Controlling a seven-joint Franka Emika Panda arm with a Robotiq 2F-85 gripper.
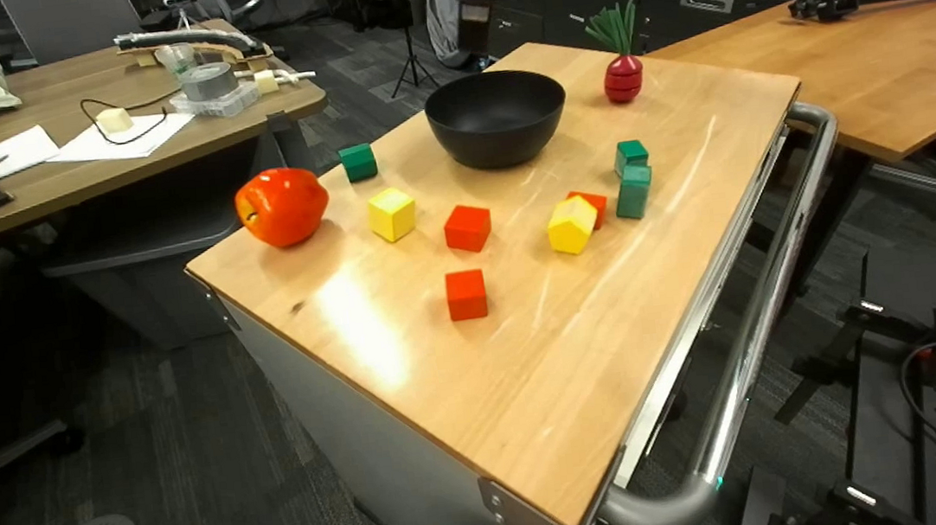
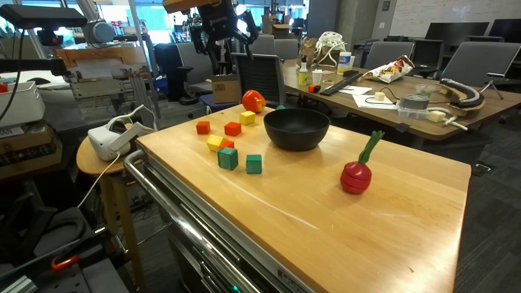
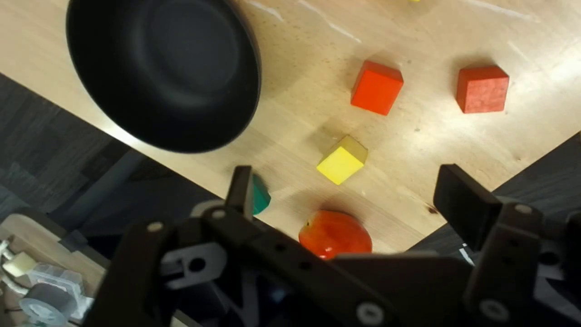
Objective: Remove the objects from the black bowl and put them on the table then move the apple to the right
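The black bowl (image 3: 163, 68) stands upright on the light wooden table (image 1: 532, 377); its visible inside is bare in the wrist view. Loose on the tabletop are several objects: a red block (image 1: 466, 295), a yellow block (image 1: 392, 214), a green block (image 1: 634, 191) and others like them. A dark red fruit with a green top (image 2: 356, 178) is upright past the bowl. Near one table corner rests the apple (image 1: 284, 208), partly hidden by my gripper in the wrist view. My gripper (image 3: 347, 190) hangs high above the table, open, its fingers wide apart and nothing between them.
A silver metal rail (image 1: 749, 372) runs along one table edge. Beside the table is a cluttered desk (image 1: 278, 113), and an orange-brown desk (image 1: 890, 61) adjoins the opposite side. A round stool carries a white headset (image 2: 108, 140).
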